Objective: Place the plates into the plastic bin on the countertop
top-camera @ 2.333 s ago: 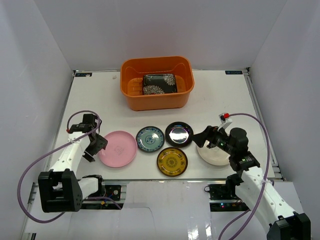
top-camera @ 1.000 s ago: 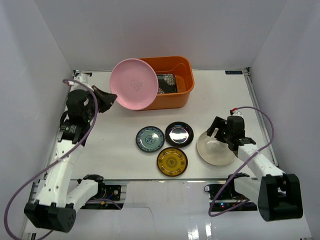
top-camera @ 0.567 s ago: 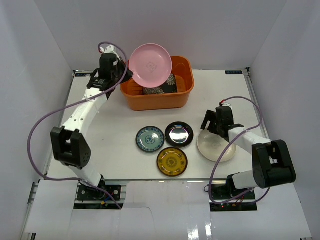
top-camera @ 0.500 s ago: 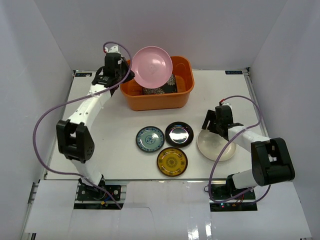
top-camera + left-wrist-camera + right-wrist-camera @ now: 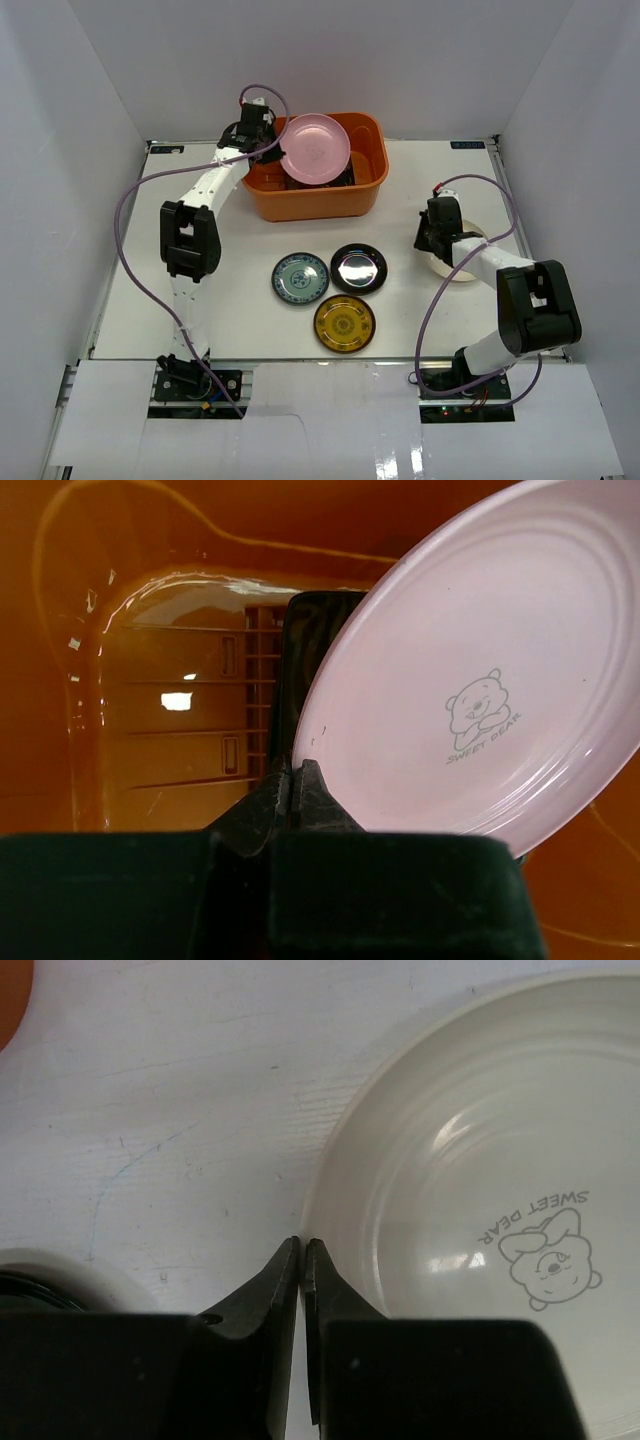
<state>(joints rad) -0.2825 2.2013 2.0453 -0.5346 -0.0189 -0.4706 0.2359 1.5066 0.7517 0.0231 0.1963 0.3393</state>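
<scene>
The pink plate [image 5: 315,148] hangs tilted over the orange plastic bin [image 5: 310,205], with my left gripper [image 5: 275,150] shut on its left rim. In the left wrist view the jaws [image 5: 293,780] pinch the pink plate [image 5: 470,700] above the bin's slotted floor [image 5: 180,720], and a dark floral plate [image 5: 305,650] lies beneath. My right gripper [image 5: 432,238] is shut on the left rim of the cream plate [image 5: 462,272], which my arm partly covers. In the right wrist view the jaws [image 5: 302,1250] nip the edge of the cream plate [image 5: 480,1190] over the countertop [image 5: 180,1110].
Three plates lie on the countertop [image 5: 180,230] in front of the bin: a blue-patterned one [image 5: 300,278], a glossy black one [image 5: 358,268] and a yellow-gold one [image 5: 345,323]. White walls close in the left, right and back sides.
My left arm has carried the pink plate right and up over the bin. My right gripper has gone from open to shut on the cream plate's rim, and the plate has shifted back-right.
</scene>
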